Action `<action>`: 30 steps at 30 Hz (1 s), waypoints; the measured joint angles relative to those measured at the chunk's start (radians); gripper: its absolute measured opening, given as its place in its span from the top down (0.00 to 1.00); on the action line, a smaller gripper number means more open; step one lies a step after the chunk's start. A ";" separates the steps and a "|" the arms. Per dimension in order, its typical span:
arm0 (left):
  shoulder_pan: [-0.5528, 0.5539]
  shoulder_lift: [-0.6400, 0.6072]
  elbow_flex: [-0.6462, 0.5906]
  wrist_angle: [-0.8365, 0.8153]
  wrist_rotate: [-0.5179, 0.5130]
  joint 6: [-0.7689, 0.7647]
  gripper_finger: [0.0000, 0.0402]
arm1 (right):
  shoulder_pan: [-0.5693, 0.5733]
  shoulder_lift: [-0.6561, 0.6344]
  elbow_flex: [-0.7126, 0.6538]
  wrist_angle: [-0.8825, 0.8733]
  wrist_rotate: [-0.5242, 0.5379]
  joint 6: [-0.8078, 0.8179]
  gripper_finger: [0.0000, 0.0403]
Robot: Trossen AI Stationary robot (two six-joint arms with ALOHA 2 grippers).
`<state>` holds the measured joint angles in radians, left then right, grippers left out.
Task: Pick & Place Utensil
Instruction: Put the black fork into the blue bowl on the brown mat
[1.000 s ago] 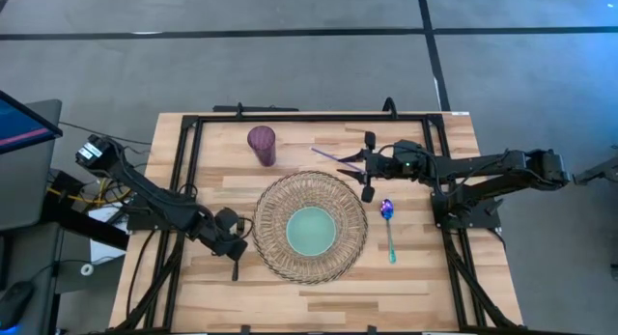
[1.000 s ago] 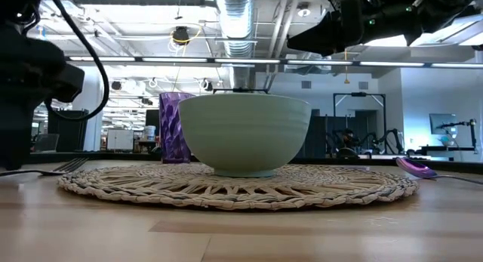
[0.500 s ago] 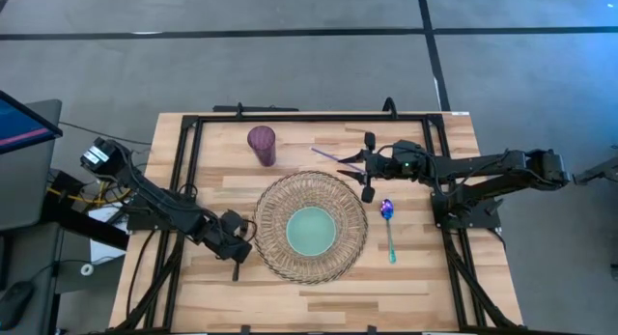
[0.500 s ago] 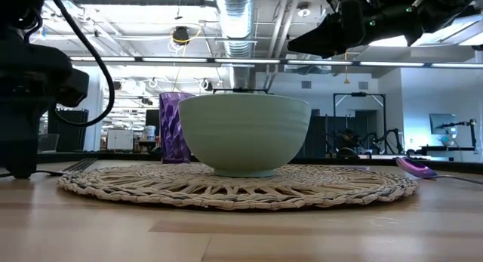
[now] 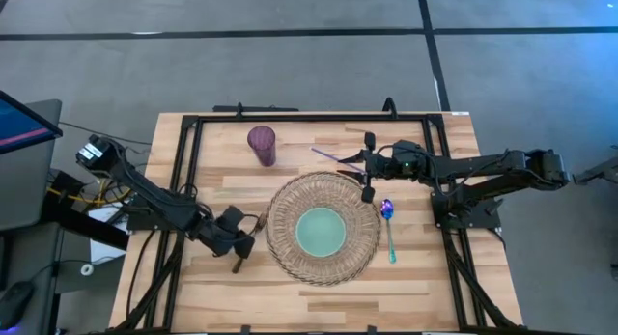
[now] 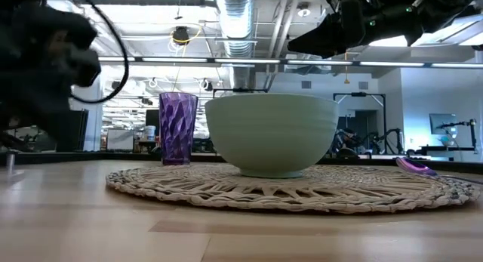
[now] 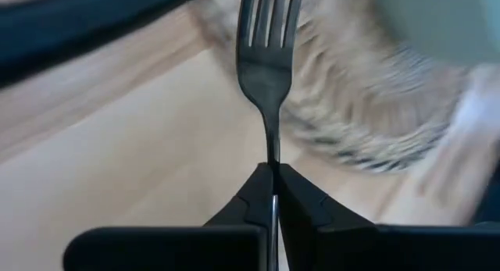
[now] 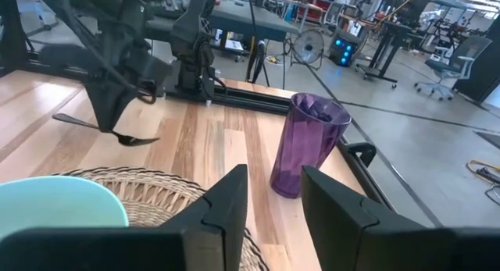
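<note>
My left gripper [image 5: 241, 231] is shut on a dark metal fork [image 7: 266, 64] just left of the woven mat [image 5: 323, 229]. The fork's tines [image 5: 258, 220] point at the mat's left rim. A pale green bowl [image 5: 320, 232] stands on the mat. The fork also shows in the right wrist view [image 8: 117, 135], raised off the wood. My right gripper [image 5: 350, 162] is open and empty, held above the table beyond the mat's far right rim. My left gripper pinches the fork's thin neck [image 7: 272, 155], just behind the head, between its two fingers [image 7: 254, 194]. The fingers come from the table's left and cross the fork. The tines stick out past the fingertips, over the mat's edge. The fork is about level, off the table.
A purple ribbed cup [image 5: 262, 144] stands at the far side, left of centre. A spoon [image 5: 388, 222] with a purple bowl and a teal handle lies right of the mat. A thin purple utensil [image 5: 323, 153] lies by my right gripper. A black frame [image 5: 188, 161] edges the table.
The mat with the bowl has slid a little toward the table's right edge. My left gripper, now shut on the fork, has gone slightly toward the mat and up. The fork's tines, which lay on the wood at the mat's rim, are now lifted.
</note>
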<state>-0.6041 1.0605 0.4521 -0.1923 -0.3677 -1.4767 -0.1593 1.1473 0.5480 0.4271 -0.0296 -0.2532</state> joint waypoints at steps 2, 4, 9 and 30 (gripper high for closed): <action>0.000 -0.025 0.000 0.037 -0.033 0.021 0.98 | 0.000 0.000 0.000 0.002 0.000 0.003 0.72; 0.000 -0.050 0.000 0.109 -0.064 0.053 0.98 | 0.000 0.000 0.000 0.001 0.000 0.003 0.72; 0.000 -0.089 0.000 0.411 -0.082 0.175 0.98 | 0.000 0.000 0.000 0.005 0.000 0.003 0.72; 0.330 0.274 0.279 0.663 0.485 -0.159 0.97 | 0.122 0.000 0.000 0.071 -0.105 -0.068 0.77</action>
<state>-0.2739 1.3349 0.7315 0.4706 0.1176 -1.6352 -0.0373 1.1473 0.5482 0.4983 -0.1341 -0.3214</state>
